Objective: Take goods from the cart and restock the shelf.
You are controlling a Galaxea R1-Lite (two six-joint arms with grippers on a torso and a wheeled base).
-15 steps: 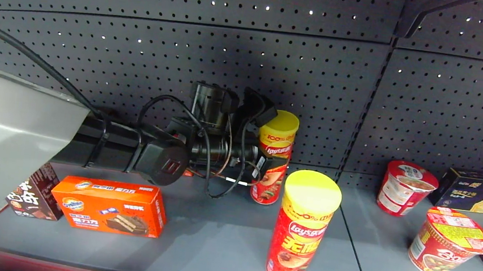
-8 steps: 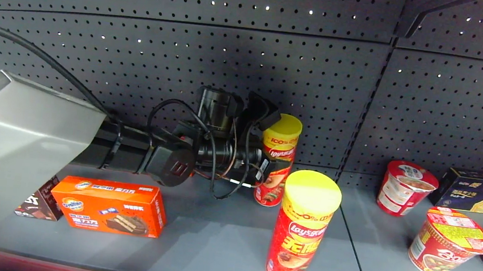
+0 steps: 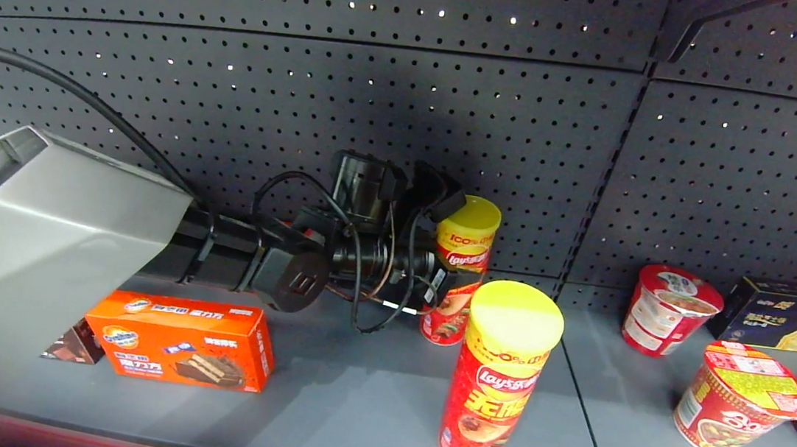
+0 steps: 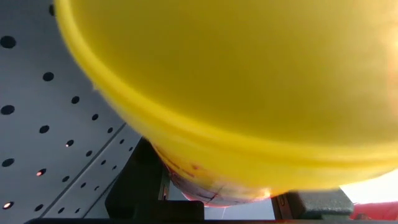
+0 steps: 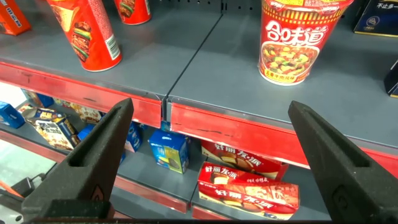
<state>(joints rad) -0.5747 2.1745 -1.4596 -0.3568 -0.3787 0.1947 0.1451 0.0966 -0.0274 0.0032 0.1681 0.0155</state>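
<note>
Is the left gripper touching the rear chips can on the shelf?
Touching. The head view shows the left gripper clamped on both sides of the tilted rear chips can.

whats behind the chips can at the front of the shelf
A second chips can is behind it, toward the robot's left, held in the left gripper close to the pegboard back. The gripper covers part of its side; whether its base touches the shelf is unclear.

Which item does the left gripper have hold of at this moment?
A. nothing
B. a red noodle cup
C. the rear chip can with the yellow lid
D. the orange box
C: in the head view the left gripper clasps the rear chip can, and its yellow lid looms close in the left wrist view.
</note>
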